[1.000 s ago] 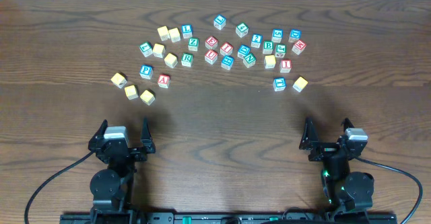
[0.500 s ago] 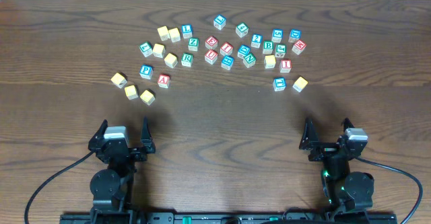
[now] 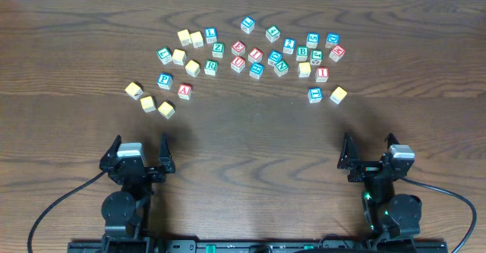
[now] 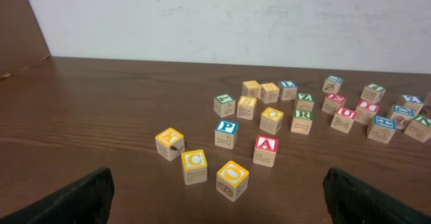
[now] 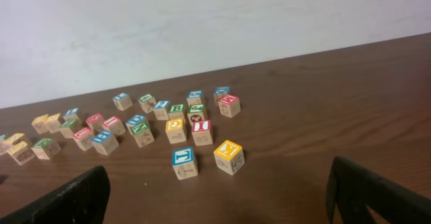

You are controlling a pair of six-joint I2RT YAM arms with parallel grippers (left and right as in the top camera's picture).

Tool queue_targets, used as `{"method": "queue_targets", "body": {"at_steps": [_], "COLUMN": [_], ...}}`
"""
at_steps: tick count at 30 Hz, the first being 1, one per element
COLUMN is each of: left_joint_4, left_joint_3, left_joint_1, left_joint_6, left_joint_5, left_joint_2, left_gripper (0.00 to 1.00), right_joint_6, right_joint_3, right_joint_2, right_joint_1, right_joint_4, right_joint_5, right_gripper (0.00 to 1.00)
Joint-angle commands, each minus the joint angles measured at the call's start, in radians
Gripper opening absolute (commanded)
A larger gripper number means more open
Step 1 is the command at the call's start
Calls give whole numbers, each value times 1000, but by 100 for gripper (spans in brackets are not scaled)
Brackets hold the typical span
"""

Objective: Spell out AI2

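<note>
Red-lettered wooden A cube lies untouched; left claw and right claw sit spread, empty. Spelling not begun: the left claw must reach far for it.

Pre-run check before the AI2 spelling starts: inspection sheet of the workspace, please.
Surface: dark wood table, no spills seen.
Job's things: red A block at the front left of the cluster; red I block on the right; possible 2 block further back, too small to be sure.
Clutter: other letter blocks scattered over the far half, none stacked.
Grippers: left gripper and right gripper open, empty, at the near edge.
Cables: left cable and right cable loop out from the bases, away from the blocks.
Surroundings: white wall behind the table; nothing else seen.
</note>
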Motion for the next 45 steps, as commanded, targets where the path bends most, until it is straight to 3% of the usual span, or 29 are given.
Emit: {"method": "queue_targets", "body": {"at_steps": [1,32,37,45], "left_joint_4": [-12,18,16,15], "left_joint_3": [-34,-22,42,256], "left_joint_1": [-4,-4,-4,-4], "left_joint_6": [6,21,21,22], "left_joint_5": [-2,-3,-3,-2], "left_joint_2": [-9,-1,96,434], "left_gripper": [98,98,97,98], "right_joint_6": [-14,-16,9,13], "right_joint_3": [-2,2,33,127], "right_joint_2": [-5,-4,7,92], "right_joint_1": [-2,-3,-3,-3], "right_joint_4": [-3,24,23,13], "right_joint_5": [4,135,116,48], "right_gripper": [99,99,99,99]}}
